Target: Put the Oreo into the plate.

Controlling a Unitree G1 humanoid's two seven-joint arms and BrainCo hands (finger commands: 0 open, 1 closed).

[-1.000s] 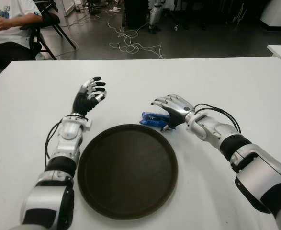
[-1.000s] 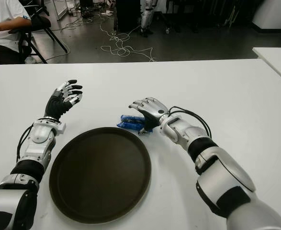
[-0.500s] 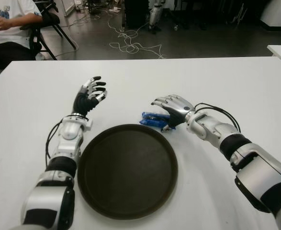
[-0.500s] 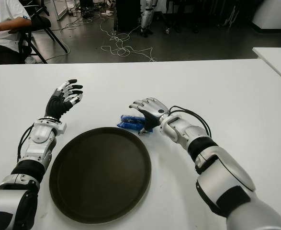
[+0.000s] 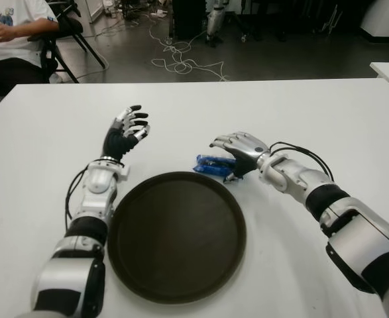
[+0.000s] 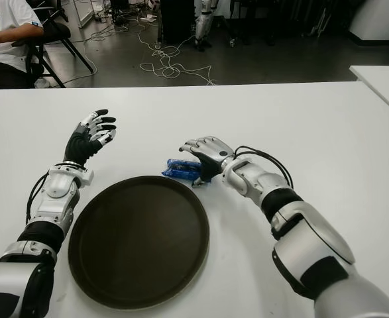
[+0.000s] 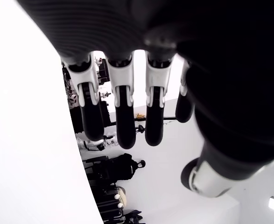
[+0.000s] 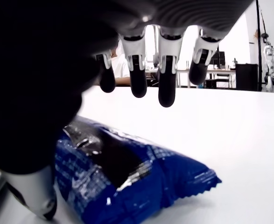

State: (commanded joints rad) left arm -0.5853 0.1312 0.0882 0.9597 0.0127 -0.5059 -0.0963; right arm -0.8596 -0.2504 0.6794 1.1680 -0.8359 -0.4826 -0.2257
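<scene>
Oreo (image 5: pixel 212 164) pack, one, beside one plate (image 5: pixel 177 236)

1. Both eye views look forward and down from the head at the white counter (image 5: pixel 300 112); they share the whole scene, slightly shifted sideways.
2. The left wrist view sits close behind its own fingers (image 7: pixel 122 116), facing past them across the counter.
3. The right wrist view looks from close under its fingers (image 8: pixel 167 88), low over the counter.
</scene>
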